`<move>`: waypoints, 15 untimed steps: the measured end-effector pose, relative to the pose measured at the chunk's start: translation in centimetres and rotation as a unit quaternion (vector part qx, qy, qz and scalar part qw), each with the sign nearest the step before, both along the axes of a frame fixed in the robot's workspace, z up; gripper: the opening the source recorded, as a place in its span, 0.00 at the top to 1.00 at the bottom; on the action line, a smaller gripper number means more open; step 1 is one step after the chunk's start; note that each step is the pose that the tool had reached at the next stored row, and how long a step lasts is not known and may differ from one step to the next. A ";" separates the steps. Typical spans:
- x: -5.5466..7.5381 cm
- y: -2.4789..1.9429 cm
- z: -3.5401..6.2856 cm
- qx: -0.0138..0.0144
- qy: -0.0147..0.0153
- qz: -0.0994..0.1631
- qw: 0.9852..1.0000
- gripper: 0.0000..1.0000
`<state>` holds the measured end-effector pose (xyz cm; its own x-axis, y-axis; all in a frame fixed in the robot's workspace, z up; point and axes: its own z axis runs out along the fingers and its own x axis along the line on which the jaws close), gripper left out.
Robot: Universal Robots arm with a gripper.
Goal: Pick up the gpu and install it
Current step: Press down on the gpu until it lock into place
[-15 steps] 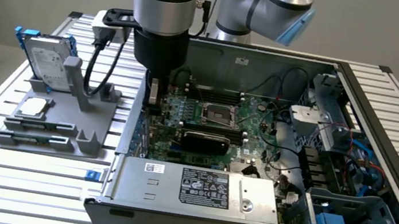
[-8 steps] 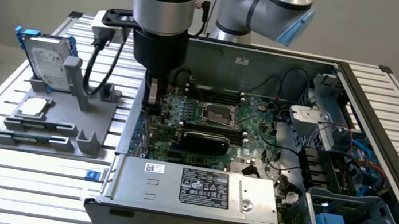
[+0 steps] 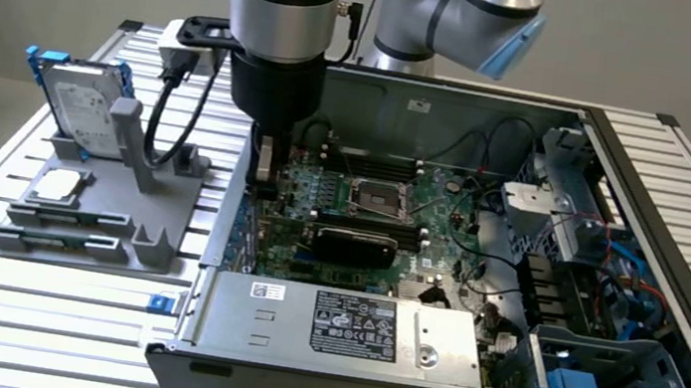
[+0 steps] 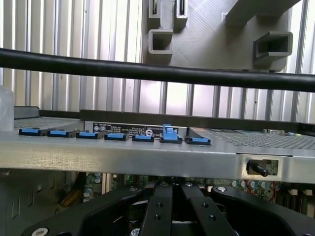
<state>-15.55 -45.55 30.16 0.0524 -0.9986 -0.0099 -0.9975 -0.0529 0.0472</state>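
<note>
Nearest the lens, the black pincer (image 4: 172, 219) has its fingers pressed together with nothing visible between them. It hangs low inside the case, by the rear wall (image 3: 264, 178).

Largest is the slatted aluminium tabletop (image 3: 22, 312), one. On it sits one open grey metal computer case (image 3: 666, 196), which surrounds the pincer. Outside the case, beyond that rear wall, lies one grey plastic parts holder (image 3: 95, 171). It carries one silver hard drive in a blue frame (image 3: 80, 104), one square silver processor chip (image 3: 59, 184) and two thin narrow memory sticks (image 3: 65, 214).

The gpu (image 3: 355, 245), a small card with a black rounded cover, is one. It stands on the green motherboard just beside the pincer, further into the case. So the pick-up looks done and the card is off the holder. I cannot tell whether it is fully seated.

Seven small blue slot clips (image 4: 142, 137) line the rear wall in front of the pincer, and one raised clip (image 4: 167, 132) stands up.
</note>
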 end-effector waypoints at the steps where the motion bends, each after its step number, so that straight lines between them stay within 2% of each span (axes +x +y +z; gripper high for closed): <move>1: 0.0 0.02 -0.04 0.000 0.000 0.000 1.000 0.89; 10: -0.1 0.11 -0.33 0.000 -0.001 0.000 1.000 0.89; 12: 0.0 0.21 -0.01 0.000 -0.001 0.000 1.000 0.89; 13: 0.0 0.22 0.35 0.000 -0.001 -0.001 1.000 0.89; 15: 0.5 0.22 0.74 0.000 -0.001 0.000 1.000 0.89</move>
